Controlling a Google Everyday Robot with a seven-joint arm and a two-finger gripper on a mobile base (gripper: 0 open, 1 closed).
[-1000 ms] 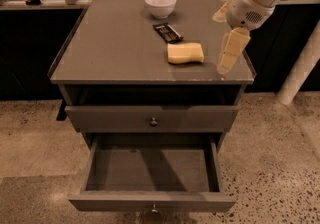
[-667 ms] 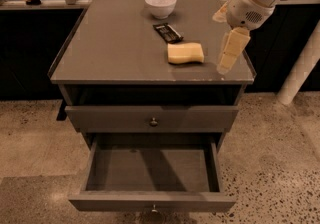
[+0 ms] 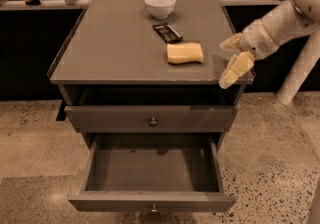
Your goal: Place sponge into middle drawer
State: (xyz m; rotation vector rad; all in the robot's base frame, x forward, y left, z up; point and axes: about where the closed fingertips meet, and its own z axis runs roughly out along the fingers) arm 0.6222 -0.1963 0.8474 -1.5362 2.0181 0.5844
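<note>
The pale yellow sponge (image 3: 185, 53) lies flat on the cabinet top, right of centre. My gripper (image 3: 224, 64) hangs at the top's right front corner, to the right of the sponge and apart from it. It is open and empty, with one finger (image 3: 230, 43) above the other (image 3: 237, 69). The middle drawer (image 3: 150, 201) is pulled out wide at the bottom of the cabinet, and its inside shows nothing in it.
A white bowl (image 3: 160, 4) stands at the back of the cabinet top (image 3: 110, 53). A small dark snack bar (image 3: 167, 32) lies between the bowl and the sponge. The drawer above (image 3: 150, 118) is shut. A white pillar (image 3: 295, 75) stands at the right.
My gripper has dropped lower and come toward the front right corner of the top. The arm now reaches in from the right. The sponge has not moved.
</note>
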